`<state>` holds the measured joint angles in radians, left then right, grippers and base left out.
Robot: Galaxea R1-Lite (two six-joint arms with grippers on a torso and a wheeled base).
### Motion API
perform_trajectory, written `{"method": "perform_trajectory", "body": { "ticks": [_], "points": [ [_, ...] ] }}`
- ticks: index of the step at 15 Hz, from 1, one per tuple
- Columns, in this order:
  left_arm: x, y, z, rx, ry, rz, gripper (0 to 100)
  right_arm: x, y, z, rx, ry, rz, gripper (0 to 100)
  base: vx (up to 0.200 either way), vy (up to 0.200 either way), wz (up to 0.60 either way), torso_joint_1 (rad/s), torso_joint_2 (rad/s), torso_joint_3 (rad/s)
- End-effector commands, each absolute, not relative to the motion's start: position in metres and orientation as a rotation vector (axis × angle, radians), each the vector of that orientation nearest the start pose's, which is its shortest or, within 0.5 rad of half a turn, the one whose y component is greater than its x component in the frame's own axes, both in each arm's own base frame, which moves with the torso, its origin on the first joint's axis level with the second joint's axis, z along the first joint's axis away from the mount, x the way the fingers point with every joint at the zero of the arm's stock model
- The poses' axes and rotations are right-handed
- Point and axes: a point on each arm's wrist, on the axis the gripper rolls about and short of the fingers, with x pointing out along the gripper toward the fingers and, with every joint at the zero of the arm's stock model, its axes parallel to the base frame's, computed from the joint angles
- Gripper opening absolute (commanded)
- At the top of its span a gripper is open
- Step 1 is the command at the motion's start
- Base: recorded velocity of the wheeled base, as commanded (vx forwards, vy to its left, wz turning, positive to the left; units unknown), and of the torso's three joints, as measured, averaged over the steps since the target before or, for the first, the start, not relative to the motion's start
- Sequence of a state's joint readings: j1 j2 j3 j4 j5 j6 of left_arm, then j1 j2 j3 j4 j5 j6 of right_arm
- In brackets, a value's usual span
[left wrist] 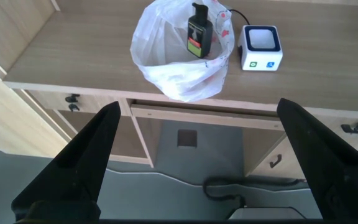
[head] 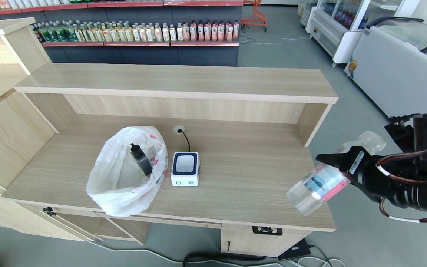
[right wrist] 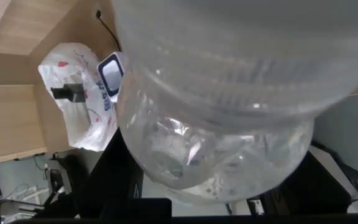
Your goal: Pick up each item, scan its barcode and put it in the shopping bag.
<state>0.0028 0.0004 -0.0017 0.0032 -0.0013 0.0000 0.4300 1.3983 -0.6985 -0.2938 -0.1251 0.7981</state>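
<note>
My right gripper (head: pixel 341 163) is shut on a clear plastic bottle (head: pixel 323 178) with a pink and blue label, held tilted over the counter's right front corner. The bottle's capped end looms close in the right wrist view. A white shopping bag (head: pixel 124 174) stands open on the counter's left half with a dark bottle (head: pixel 141 160) leaning inside it. The white barcode scanner (head: pixel 185 168) sits just right of the bag. My left gripper (left wrist: pixel 197 162) is open and hangs in front of the counter, above its edge, with the bag (left wrist: pixel 182 53) and scanner (left wrist: pixel 261 46) beyond it.
The wooden counter (head: pixel 243 178) has a raised back shelf (head: pixel 176 79) and side walls. A black cable (head: pixel 185 140) runs from the scanner to a grommet behind it. Freezers (head: pixel 395 63) stand to the right, drink shelves (head: pixel 139 33) behind.
</note>
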Motion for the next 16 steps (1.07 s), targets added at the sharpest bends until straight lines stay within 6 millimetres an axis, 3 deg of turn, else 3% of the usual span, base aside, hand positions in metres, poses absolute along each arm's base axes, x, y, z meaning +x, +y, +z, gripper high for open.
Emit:
{"method": "perform_trajectory", "body": {
  "ticks": [1, 9, 16],
  "points": [
    [-0.0229, -0.0001, 0.0756, 0.0, 0.002, 0.002, 100, 0.2124, 0.0944, 0.1926, 0.667, 0.515, 0.104, 0, 0.0, 0.0, 0.0, 0.0, 0.0, 0.0],
    [-0.0229, -0.0001, 0.0756, 0.006, 0.002, 0.002, 100, 0.2133, 0.0952, 0.1911, 0.686, 0.522, 0.098, 0, 0.0, 0.0, 0.0, 0.0, 0.0, 0.0],
    [-0.0229, -0.0001, 0.0756, 0.005, 0.002, 0.002, 100, 0.2138, 0.0966, 0.1914, 0.685, 0.523, 0.104, 0, 0.0, 0.2, 0.0, 0.001, 0.0, 0.004]
  ]
}}
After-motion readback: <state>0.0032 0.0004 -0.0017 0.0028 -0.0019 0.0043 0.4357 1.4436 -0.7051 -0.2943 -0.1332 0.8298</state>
